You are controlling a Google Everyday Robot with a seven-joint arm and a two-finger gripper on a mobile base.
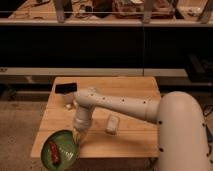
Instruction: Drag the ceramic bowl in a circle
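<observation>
- At the front-left corner of the surface [131, 95], the claw [78, 136] points down at the right-hand rim of the bowl [68, 144], right at its edge.
- Whether the claw is open or closed, and whether it grips the rim or only presses on it, cannot be told.
- Above the claw, the white wrist rises to a bend, and the arm [120, 105] runs right across the surface to a thick white shoulder at the right side of the view.
- The bowl is round, shallow and glossy green with a darker rim; it is over the front-left corner, its near part reaching past the front edge.
- Inside the bowl, left of centre, lies a small red-brown stick-shaped thing [53, 151].
- Right of the claw, apart from the bowl, a small pale block [113, 124] lies on the wood.
- Behind the arm's bend, near the back-left corner, lies a flat dark rectangle [66, 88]; a small white thing [68, 105] sits just in front of it.
- Beyond the surface stands a long dark counter.
</observation>
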